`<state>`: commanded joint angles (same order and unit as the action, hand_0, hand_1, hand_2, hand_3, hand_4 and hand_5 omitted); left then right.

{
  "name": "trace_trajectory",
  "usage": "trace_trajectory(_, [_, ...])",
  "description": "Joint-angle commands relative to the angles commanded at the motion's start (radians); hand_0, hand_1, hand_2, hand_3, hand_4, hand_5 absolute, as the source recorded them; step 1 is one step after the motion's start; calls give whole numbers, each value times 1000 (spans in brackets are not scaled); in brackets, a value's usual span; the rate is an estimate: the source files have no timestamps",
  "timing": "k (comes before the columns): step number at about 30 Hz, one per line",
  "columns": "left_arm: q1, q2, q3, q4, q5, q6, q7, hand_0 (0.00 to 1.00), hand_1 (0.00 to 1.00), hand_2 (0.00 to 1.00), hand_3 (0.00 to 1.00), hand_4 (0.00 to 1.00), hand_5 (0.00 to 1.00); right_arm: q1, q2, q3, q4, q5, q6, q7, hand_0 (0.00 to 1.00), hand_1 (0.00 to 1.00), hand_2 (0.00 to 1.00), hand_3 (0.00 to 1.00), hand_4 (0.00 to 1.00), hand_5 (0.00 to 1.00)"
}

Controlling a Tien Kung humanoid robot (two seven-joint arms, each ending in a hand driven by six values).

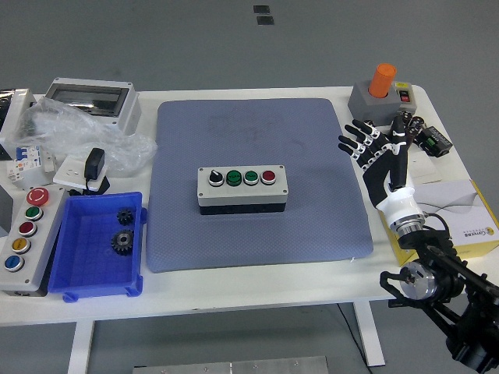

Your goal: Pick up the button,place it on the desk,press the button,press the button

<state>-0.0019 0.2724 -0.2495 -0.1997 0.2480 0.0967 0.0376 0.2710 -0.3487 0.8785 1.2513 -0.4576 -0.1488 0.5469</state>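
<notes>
A grey button box [242, 187] with a black knob, two green buttons and one red button lies in the middle of the blue-grey mat [257, 140]. My right hand [374, 152] hovers at the mat's right edge, right of the box and well apart from it, fingers spread and empty. The left arm is out of view.
A blue tray [93, 276] with two gears sits front left. A second button box [23, 238] lies at the left edge. A grey enclosure [90, 101], plastic bag and plug are back left. An orange-topped switch box [378, 93] and a yellow-white carton [460, 218] stand at the right.
</notes>
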Motion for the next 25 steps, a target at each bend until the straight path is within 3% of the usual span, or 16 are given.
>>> trace_trajectory(25, [0,0,-4,-1,3,0,0,608,621,599,625,657,451,-3,0,7,-10,-3,-3,-5,764,676,727,689,998,998])
